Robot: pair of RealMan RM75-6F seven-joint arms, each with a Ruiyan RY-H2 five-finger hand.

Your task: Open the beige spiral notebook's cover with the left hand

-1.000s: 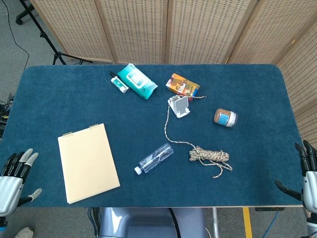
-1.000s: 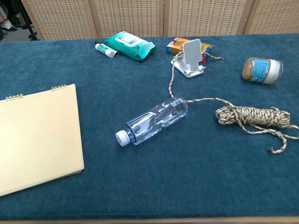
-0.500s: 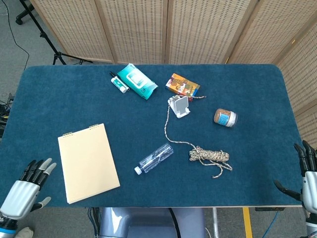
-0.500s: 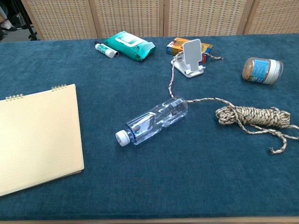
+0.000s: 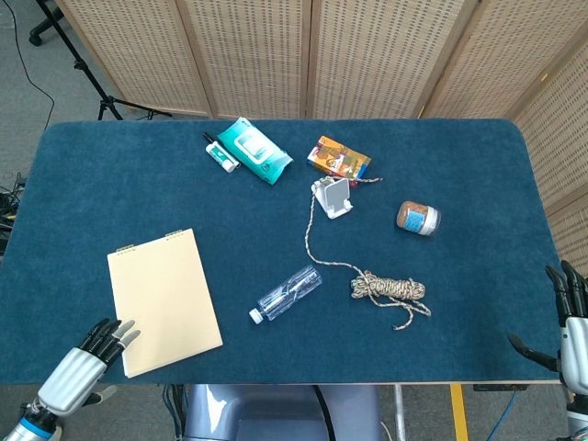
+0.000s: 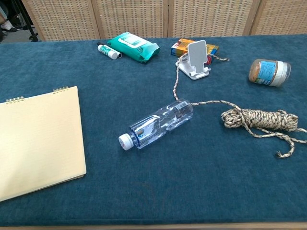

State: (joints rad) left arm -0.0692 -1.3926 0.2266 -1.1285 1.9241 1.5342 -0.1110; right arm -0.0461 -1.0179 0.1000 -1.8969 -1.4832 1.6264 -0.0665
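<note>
Notebook work has not begun: in the head view the flat beige spiral-bound paper notebook [image 5: 164, 301] lies closed near the front-left corner of the blue felt-covered worktop [image 5: 110, 184], its wire coils along the far edge. The grey-and-black left hand [image 5: 87, 363] hovers at the front edge just beside the notebook's near-left corner, released, fingers apart, holding nothing. The right hand [image 5: 567, 326] is off the front-right corner, also empty with fingers spread. Reaching in, catching the cover and turning it over all remain, as I judge it

In the chest view neither hand shows. The notebook [image 6: 38, 141] has a matte, faintly ribbed card cover with thin leaves beneath; a clear ribbed plastic bottle [image 6: 157, 124] lies on its side near the middle
</note>
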